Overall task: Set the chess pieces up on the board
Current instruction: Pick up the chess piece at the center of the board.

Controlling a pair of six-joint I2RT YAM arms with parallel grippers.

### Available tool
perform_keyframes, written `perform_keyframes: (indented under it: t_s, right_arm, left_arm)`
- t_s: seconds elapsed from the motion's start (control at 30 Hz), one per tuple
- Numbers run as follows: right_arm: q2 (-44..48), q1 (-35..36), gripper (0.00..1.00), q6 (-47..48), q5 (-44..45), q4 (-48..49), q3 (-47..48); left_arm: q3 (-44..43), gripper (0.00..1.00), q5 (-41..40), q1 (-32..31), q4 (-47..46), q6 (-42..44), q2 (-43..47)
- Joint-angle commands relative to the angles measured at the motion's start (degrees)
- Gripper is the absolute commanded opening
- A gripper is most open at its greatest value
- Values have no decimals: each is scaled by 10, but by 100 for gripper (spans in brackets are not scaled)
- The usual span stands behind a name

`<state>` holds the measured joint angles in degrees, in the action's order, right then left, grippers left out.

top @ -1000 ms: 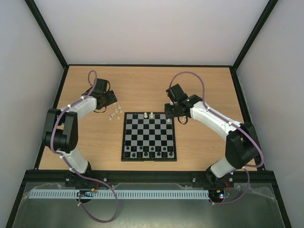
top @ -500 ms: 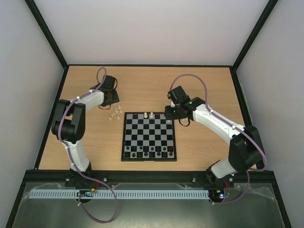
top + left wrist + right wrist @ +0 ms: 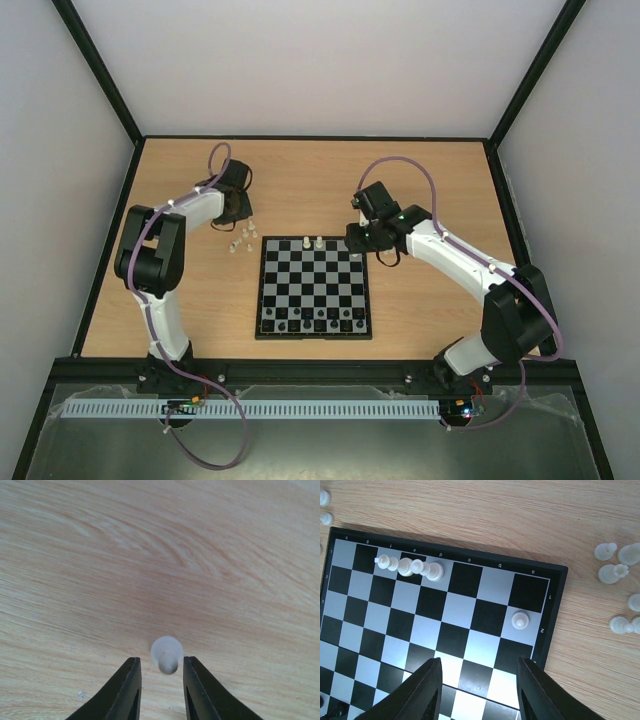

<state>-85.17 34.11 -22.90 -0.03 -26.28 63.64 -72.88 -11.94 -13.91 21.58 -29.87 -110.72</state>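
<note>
In the left wrist view a pale pawn stands upright on the bare wood. My left gripper has a fingertip on each side of it, with narrow gaps showing and no touch. From above, that gripper is behind a cluster of loose whitish chess pieces, left of the board. My right gripper hangs open and empty over the board's far right corner. Ahead of it a white pawn stands on the board. Two taller white pieces stand on the back row.
Black pieces line the board's near rows. More loose whitish pieces lie on the wood off the board's corner in the right wrist view, and two at its top left. Black frame rails border the table.
My left arm has swung to the right, toward the board, and its jaws have narrowed around the pawn. The right arm shifted slightly, then held still.
</note>
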Motion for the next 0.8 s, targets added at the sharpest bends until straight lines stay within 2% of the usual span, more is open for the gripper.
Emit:
perform_keyframes:
  t_s: [0.0,0.17,0.43,0.47,0.53,0.63,0.77]
  right_arm:
    - [15,1,41,8,-9,-5,-7]
    - [16,1,41,8,-6,-5,-8]
    - [16,1,38,8,-7,-5,-9]
    - [16,1,39,8,-8,-5,-9]
    - [16,1,41,8,-10,-4,-10]
    - [16,1,41,8,-12,-4,-10]
    - [15,1,41,8,-12,-3,-11]
  left_arm:
    - [-29,23,-19,1,18,6,-14]
    - [-34,3,-23,0,20,10,-22]
    - [-10,3,-25,1,18,8,3]
    - [-8,7,-25,1,18,8,7]
    - [-4,27,-28,0,18,7,8]
    - [-2,33,-29,0,16,7,7]
    - [-10,33,-27,0,14,7,-6]
